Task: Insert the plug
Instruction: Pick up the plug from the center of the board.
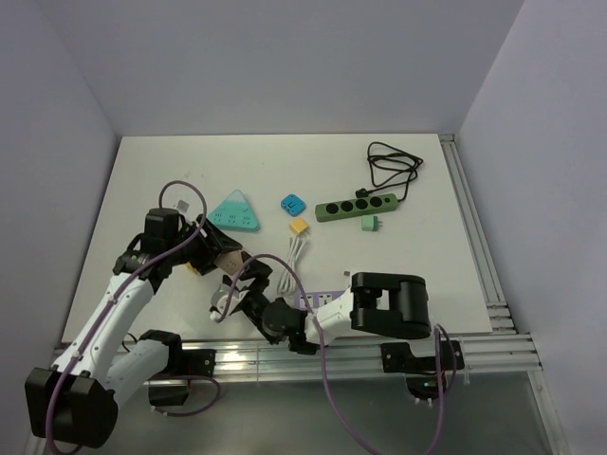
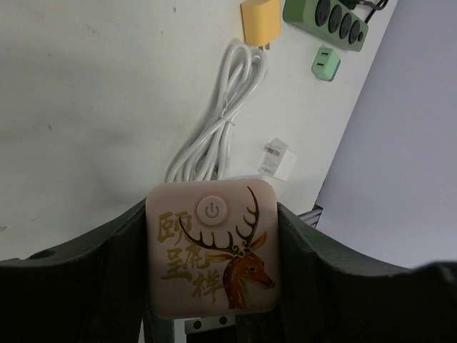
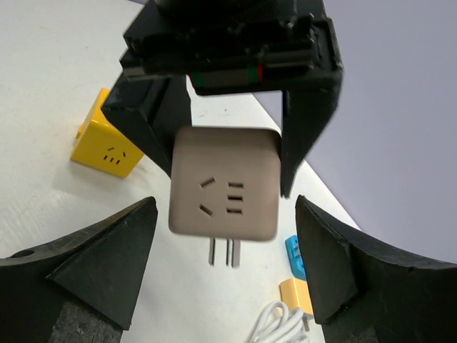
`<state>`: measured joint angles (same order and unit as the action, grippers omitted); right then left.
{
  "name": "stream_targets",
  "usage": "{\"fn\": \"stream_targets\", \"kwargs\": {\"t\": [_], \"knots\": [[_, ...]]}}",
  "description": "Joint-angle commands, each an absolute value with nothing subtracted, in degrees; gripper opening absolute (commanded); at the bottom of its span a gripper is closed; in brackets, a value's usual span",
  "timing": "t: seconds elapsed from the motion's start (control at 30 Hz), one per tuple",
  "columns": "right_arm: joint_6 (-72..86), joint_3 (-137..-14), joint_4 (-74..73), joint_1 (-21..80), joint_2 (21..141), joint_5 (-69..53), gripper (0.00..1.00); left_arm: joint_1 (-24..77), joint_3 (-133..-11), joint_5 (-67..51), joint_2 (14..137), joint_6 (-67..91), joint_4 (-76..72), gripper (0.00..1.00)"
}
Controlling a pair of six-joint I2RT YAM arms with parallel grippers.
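Lab robot cell: white table (image 1: 161, 175), bare walls (image 1: 285, 66), aluminium rail frame (image 1: 491, 275).

- Teal triangular socket block (image 1: 234, 212): flat on the table (image 1: 142, 171), left of centre.
- Blue adapter (image 1: 292, 203): just right of it.
- Orange adapter (image 1: 300, 227): near the blue one.
- White cable (image 1: 298, 251): bundled, beside the orange adapter.
- Small green adapter (image 1: 370, 224): further right.

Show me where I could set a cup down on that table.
Bare: the white table's far edge, from the left corner to the coiled black cord; also the right side, between the green power strip and the metal side rail. Crowded: the middle around the teal triangular socket block, and the near left under the robot arms.
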<state>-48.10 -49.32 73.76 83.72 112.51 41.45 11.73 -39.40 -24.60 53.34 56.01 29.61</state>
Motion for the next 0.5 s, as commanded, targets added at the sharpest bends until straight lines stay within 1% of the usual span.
{"fn": "stream_targets", "kwargs": {"t": [0.0, 0.17, 0.47], "knots": [[-44.7, -47.1, 83.4, 84.2, 107.6, 41.0, 0.85, 11.9, -41.9, -21.6, 51.1, 54.4, 28.3, 0.0], [-41.9, -42.8, 81.7, 84.2, 104.0, 41.4, 0.87, 11.9, -43.0, -19.2, 50.2, 54.2, 28.7, 0.0], [-29.8, -36.1, 75.8, 84.2, 96.2, 39.2, 0.86, 11.9, -42.3, -11.4, 49.0, 50.4, 25.8, 0.0]]}}
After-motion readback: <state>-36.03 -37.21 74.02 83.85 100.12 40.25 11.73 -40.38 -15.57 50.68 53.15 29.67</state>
